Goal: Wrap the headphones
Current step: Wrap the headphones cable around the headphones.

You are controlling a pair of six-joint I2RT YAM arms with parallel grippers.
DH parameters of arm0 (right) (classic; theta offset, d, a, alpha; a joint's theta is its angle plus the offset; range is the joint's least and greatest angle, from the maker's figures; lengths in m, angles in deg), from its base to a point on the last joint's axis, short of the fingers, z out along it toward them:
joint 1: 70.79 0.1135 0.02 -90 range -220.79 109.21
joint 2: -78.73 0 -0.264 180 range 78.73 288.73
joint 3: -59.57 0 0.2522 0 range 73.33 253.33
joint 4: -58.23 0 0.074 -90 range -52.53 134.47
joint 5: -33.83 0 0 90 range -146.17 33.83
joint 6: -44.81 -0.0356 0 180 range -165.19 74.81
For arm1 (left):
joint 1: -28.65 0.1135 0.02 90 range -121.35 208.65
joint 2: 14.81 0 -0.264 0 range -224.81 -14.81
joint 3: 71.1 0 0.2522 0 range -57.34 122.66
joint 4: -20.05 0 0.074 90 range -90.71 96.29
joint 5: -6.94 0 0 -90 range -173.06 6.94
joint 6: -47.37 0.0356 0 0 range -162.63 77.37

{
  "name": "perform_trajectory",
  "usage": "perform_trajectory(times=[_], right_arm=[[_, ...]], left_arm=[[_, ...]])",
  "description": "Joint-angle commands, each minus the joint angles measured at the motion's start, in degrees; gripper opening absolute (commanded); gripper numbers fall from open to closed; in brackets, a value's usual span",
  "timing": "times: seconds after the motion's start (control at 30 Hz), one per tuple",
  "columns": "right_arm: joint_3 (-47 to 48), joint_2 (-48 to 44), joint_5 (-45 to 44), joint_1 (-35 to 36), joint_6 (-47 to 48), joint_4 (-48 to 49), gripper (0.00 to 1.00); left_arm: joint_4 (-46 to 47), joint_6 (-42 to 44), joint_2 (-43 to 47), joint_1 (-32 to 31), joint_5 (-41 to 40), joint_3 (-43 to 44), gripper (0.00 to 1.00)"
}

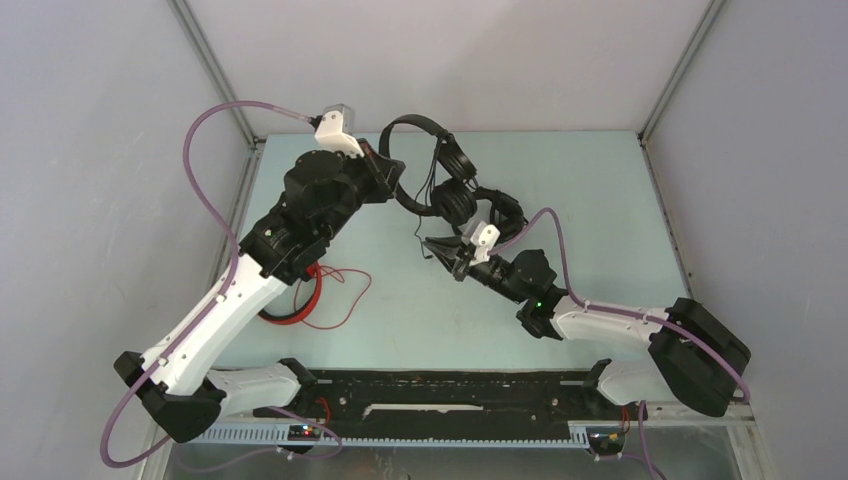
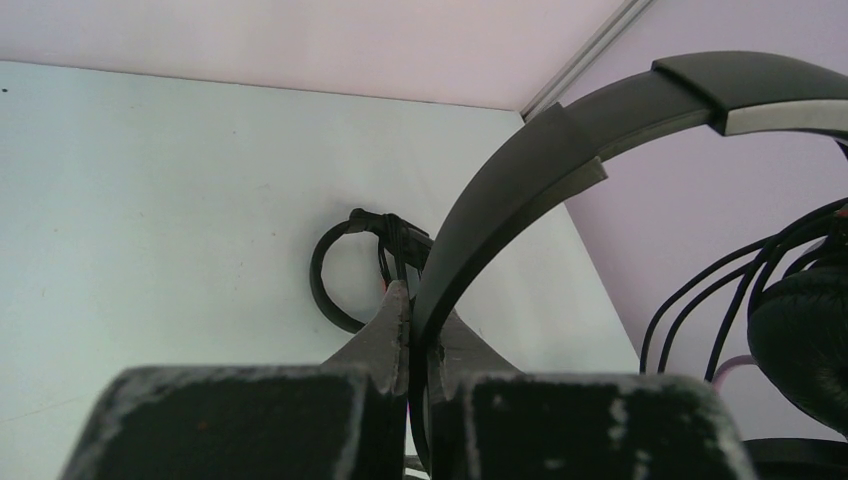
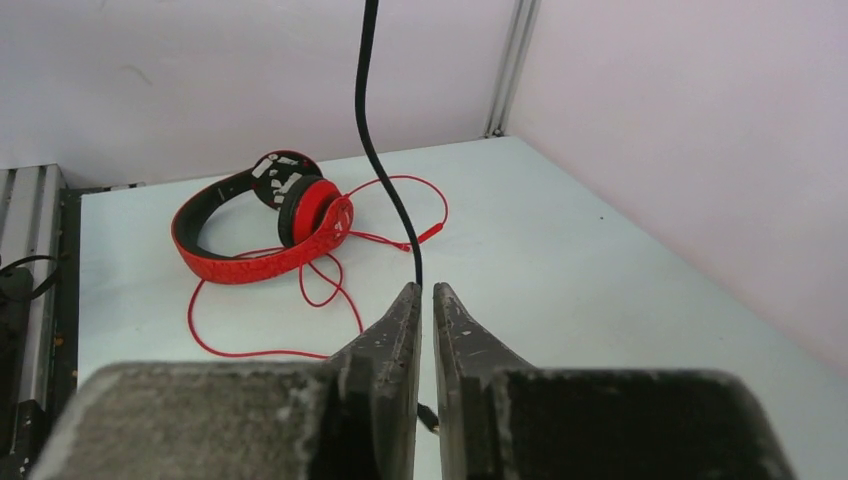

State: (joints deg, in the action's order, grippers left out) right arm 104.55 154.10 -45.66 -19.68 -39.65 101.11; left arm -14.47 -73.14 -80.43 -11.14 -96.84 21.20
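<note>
Black slim-banded over-ear headphones (image 1: 455,200) held upright near middle of far edge of pale blue bench (image 1: 600,200). Left pincer (image 2: 412,300) clamped on headband. Right pincer (image 3: 425,295) nearly shut but empty, with thin black cable (image 3: 368,120) hanging just beyond its tips. Red plastic headphones (image 3: 260,250) with red cord lie flat toward near-left corner, well apart from both pincers.

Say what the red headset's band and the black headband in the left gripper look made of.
Red headset: likely plastic or leatherette, glossy, with a scaly embossed texture catching light. Black headband: apparently matte plastic, smooth and dull, with a silvery, possibly metal, slider strip.
</note>
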Motion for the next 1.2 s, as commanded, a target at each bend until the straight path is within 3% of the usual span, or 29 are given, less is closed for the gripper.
perform_trajectory(times=[0.0, 0.23, 0.33, 0.4, 0.53, 0.93, 1.17], right_arm=[[1.56, -0.59, 2.66, 0.28, 1.2, 0.87, 0.13], [1.62, -2.05, 4.96, 1.25, 0.77, 0.6, 0.39], [1.65, -1.16, 4.77, 1.31, 0.37, 1.85, 0.41], [1.6, -0.5, 3.96, 1.35, 0.26, 2.29, 0.36], [1.56, 0.15, 3.35, 1.3, 0.53, 1.61, 0.0], [-2.79, -0.42, 6.7, -4.46, -7.64, 2.28, 0.0], [-3.98, 0.42, 9.31, -2.65, -9.02, 2.53, 0.0]], left_arm=[[2.66, -1.95, 0.84, -0.17, 1.06, 4.47, 0.0], [2.76, -1.81, 0.61, -0.2, 1.19, 4.6, 0.0], [2.73, -2.08, 0.49, -0.19, 1.49, 4.87, 0.0], [2.77, -2.26, 0.44, -0.13, 1.68, 4.93, 0.0], [2.52, -2.24, 0.4, -0.18, 1.86, 5.36, 0.0], [-4.02, -2.86, 0.82, 3.37, 6.56, 10.33, 0.0], [-2.96, 0.73, 0.52, 8.32, 4.4, 10.1, 0.0]])
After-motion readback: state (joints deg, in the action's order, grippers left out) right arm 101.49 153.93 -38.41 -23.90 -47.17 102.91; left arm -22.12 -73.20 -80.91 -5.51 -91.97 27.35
